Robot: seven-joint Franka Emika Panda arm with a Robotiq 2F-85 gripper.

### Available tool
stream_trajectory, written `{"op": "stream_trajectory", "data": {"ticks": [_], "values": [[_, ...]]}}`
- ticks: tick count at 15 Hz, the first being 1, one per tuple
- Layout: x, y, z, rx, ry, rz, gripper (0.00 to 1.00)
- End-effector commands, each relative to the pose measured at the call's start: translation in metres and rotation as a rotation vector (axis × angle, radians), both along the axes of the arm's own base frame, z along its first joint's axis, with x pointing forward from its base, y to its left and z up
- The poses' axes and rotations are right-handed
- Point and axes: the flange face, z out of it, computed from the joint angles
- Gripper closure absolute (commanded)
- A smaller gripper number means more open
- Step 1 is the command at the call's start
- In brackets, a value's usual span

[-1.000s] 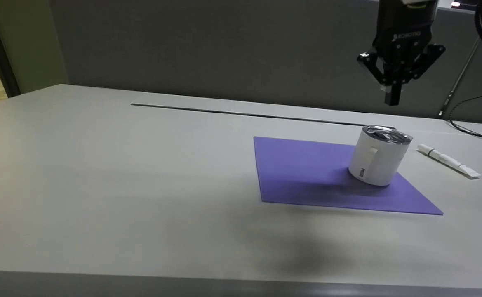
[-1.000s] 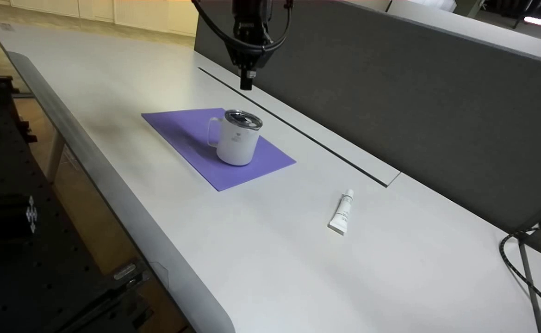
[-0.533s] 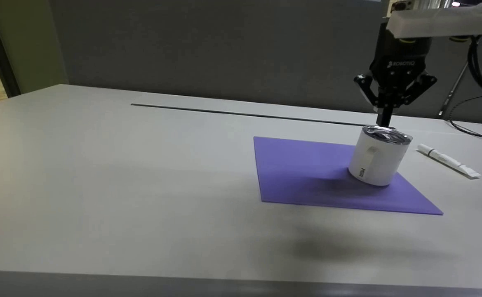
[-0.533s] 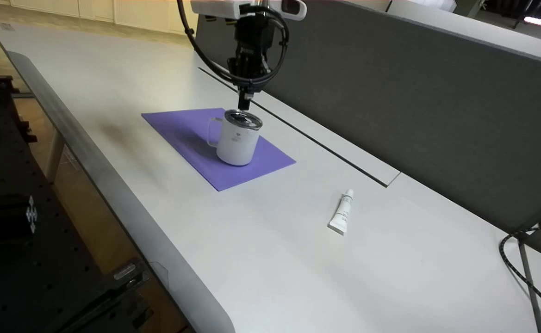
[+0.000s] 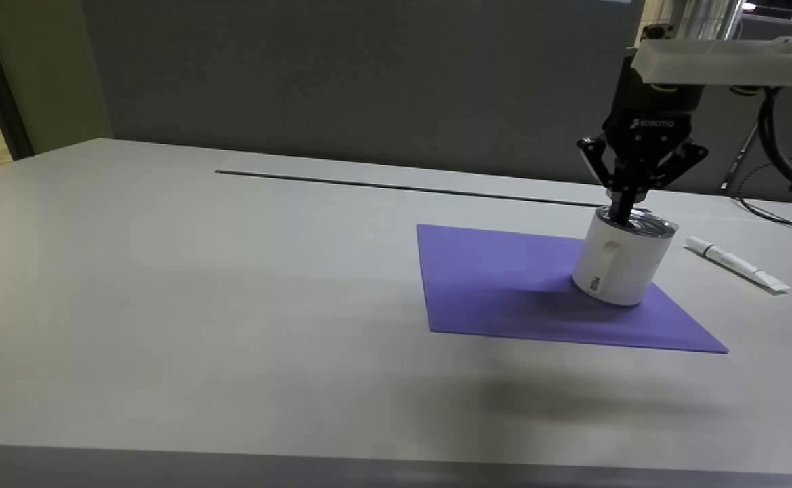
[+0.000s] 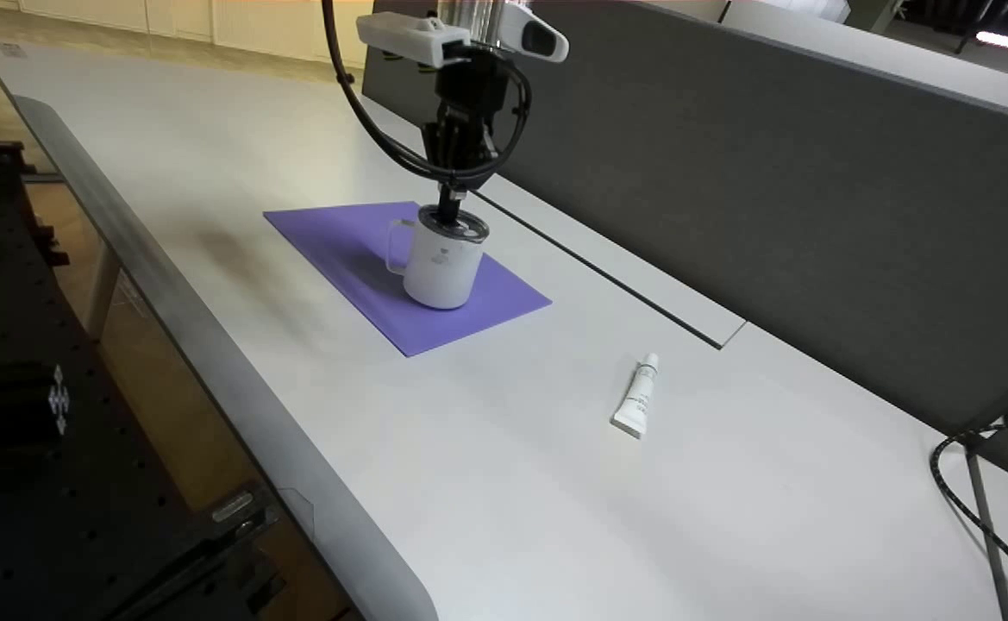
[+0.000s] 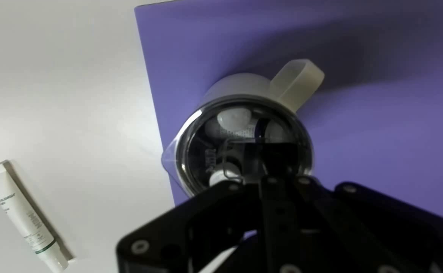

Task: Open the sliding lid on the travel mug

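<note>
The white travel mug [image 5: 616, 271] stands upright on the purple mat; it also shows in an exterior view [image 6: 439, 274] and the wrist view [image 7: 240, 85]. Its round sliding lid [image 5: 650, 225] forms the top; in the wrist view the lid [image 7: 200, 146] looks clear and dark, with a clear rectangular piece in its middle and white shapes showing through or reflected. My gripper [image 5: 620, 215] is shut and points down, its tips at the lid's top, inside the rim; in the wrist view the tips [image 7: 280, 157] cover part of the lid. Whether they touch it I cannot tell.
The purple mat [image 5: 490, 278] lies under the mug on the white table. A small white tube [image 6: 637, 397] lies on the table beside the mat. A grey partition [image 6: 728, 155] stands along the table's back edge. The mug's handle [image 7: 301, 81] sticks out over the mat.
My gripper has come down from above the mug to the lid, staying shut. The mug, mat and tube have not moved.
</note>
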Motion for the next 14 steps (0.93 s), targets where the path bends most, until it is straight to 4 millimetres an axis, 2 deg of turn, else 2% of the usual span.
{"op": "stream_trajectory", "data": {"ticks": [1, 9, 14], "values": [[0.003, -0.006, -0.002, 0.000, 0.000, -0.012, 1.00], [0.001, -0.018, -0.005, -0.015, 0.010, -0.030, 1.00], [0.002, -0.017, -0.005, -0.004, -0.005, -0.033, 1.00]]}}
